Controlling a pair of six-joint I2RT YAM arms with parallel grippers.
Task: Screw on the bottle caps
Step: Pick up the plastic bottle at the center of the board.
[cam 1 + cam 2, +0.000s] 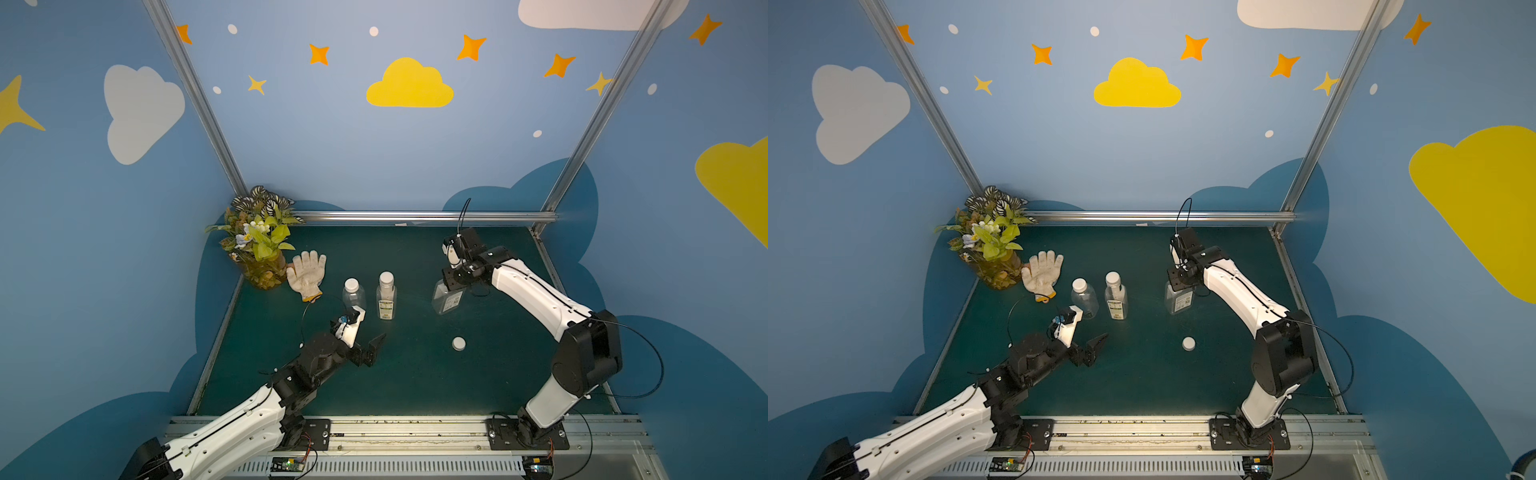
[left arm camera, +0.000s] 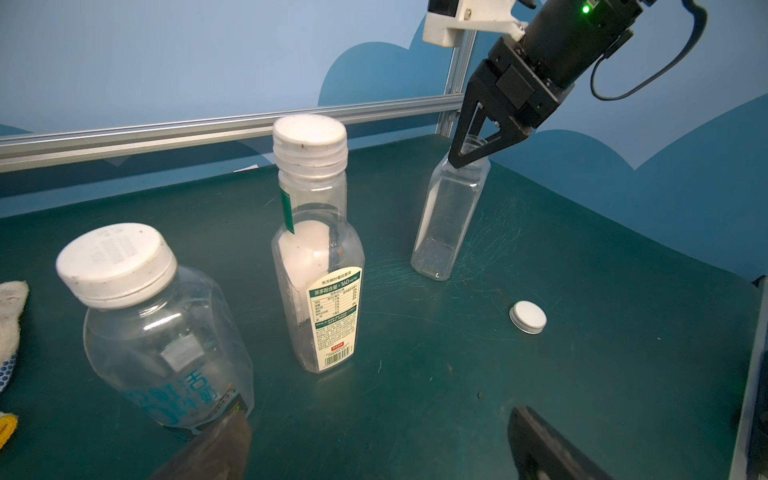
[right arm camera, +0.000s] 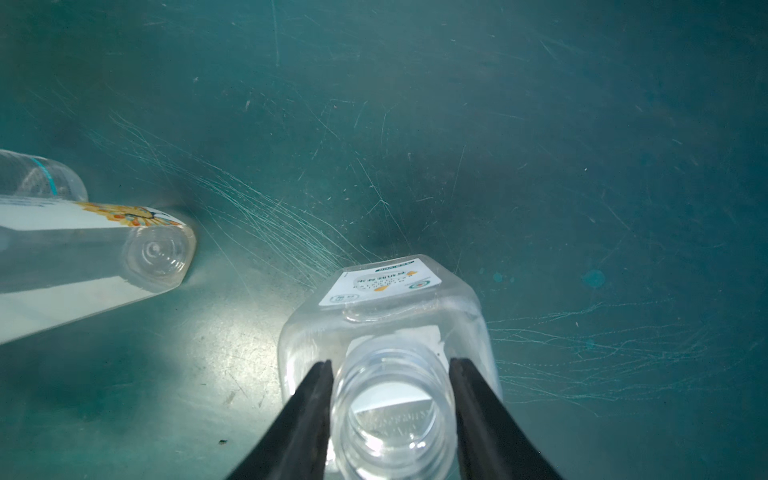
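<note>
On the slim bottle [image 2: 309, 199], label [image 2: 334, 320] reads "160".

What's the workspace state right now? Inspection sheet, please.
Surface: green mat, heavily scratched.
Job's things: round bottle and slim bottle standing, capped; flat-sided bottle standing, neck open; loose cap on the mat.
Clutter: work glove beside plant, far left corner.
Grippers: left gripper open, empty; right gripper closed on the flat-sided bottle's neck.
Cables: left wrist cable and right wrist cable loop free; no snag seen.
Surroundings: blue walls with clouds and stars; aluminium frame.
</note>
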